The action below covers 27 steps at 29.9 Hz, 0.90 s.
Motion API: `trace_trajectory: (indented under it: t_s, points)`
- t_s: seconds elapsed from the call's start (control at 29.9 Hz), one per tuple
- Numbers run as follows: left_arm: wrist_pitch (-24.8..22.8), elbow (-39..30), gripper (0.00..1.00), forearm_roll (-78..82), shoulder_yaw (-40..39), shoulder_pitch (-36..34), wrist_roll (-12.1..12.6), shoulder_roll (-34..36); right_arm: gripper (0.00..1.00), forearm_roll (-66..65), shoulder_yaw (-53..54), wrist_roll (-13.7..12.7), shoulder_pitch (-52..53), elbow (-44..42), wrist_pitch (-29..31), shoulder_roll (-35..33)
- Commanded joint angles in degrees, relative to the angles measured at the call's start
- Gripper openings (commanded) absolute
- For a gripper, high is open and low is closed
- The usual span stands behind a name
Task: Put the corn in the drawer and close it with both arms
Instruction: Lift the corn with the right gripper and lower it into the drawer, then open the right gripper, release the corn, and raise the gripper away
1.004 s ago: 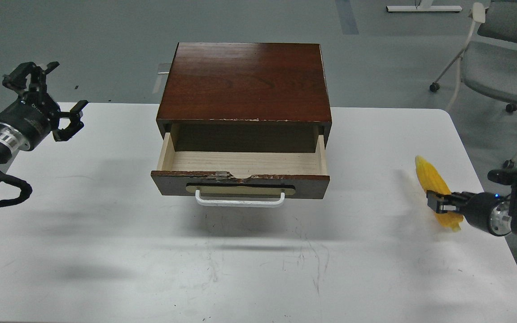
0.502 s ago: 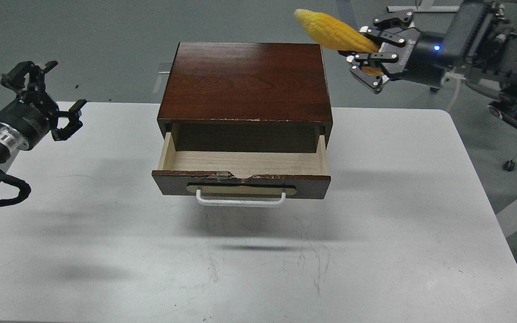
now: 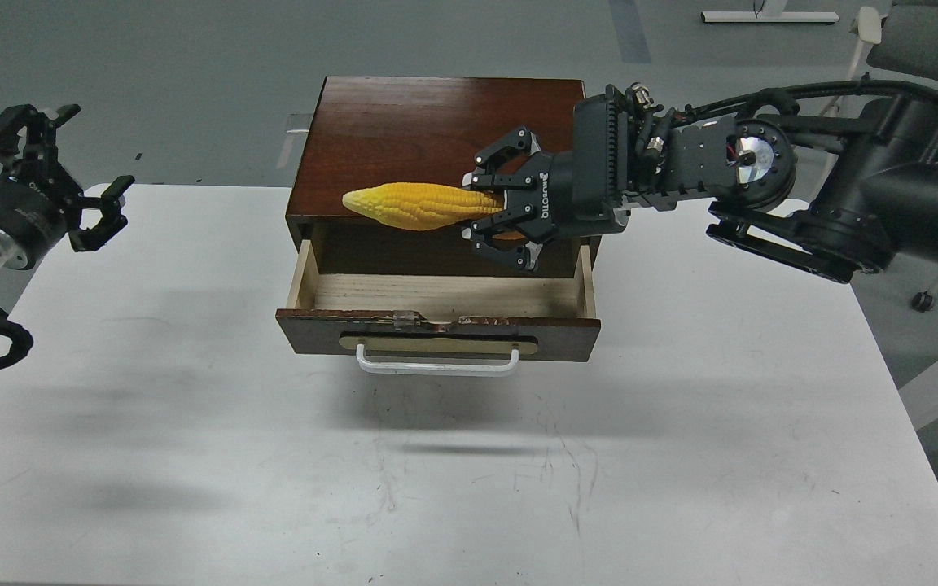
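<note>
Corn [image 3: 420,205]: bright yellow cob, lying level, pointed end toward the left. Held up in the air over the cabinet's front edge and the back of the open drawer; not touching the wood.
Right pincer [image 3: 492,213]: closed around the thick end of the corn, claws above and below the cob. Arm reaches in from the right, across the cabinet's right side.
Left pincer [image 3: 62,183]: spread wide, nothing between the claws. Hovers at the far left edge of the surface, well apart from the cabinet.
Drawer [image 3: 436,325]: pulled out toward the viewer, pale wood floor bare. Top edge of the dark front chipped near the middle. White bar handle [image 3: 435,363] on a tan oval plate, facing the viewer.
Cabinet [image 3: 404,138]: dark reddish-brown top, standing at the back middle of the surface.
Surface [image 3: 469,488]: white, scuffed with faint grey marks in front of the drawer.
Chair [image 3: 921,37]: grey, partly seen at the upper right, on the floor behind the right arm.
</note>
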Motion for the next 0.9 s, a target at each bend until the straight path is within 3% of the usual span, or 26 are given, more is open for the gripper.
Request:
trace_trajectory:
  t_s: [0.0,0.17,0.3,0.37,0.6,0.87]
  points:
    - [0.0,0.0,0.98,0.0,0.0,0.5,-0.1,0.8,0.22,0.4,-0.2,0.0,-1.3,0.0,0.8,0.2]
    - [0.0,0.0,0.98,0.0,0.0,0.6,-0.2,1.0,0.57,0.4,0.2,0.0,-1.1,-0.4,0.5,2.4]
    - [0.0,0.0,0.98,0.0,0.0,0.7,-0.2,0.9,0.70,0.4,0.2,0.0,-1.0,-0.6,0.4,2.6]
    - [0.0,0.0,0.98,0.0,0.0,0.8,-0.2,0.9,0.82,0.4,0.3,0.0,-1.0,-0.4,0.3,2.6]
    - [0.0,0.0,0.98,0.0,0.0,1.3,-0.1,1.0,0.97,0.5,0.6,0.0,-1.0,-0.4,-1.3,2.5]
    - [0.0,0.1,0.98,-0.1,0.0,1.3,-0.1,0.9,0.98,3.2,6.5,0.0,-0.9,-0.5,-1.1,2.4]
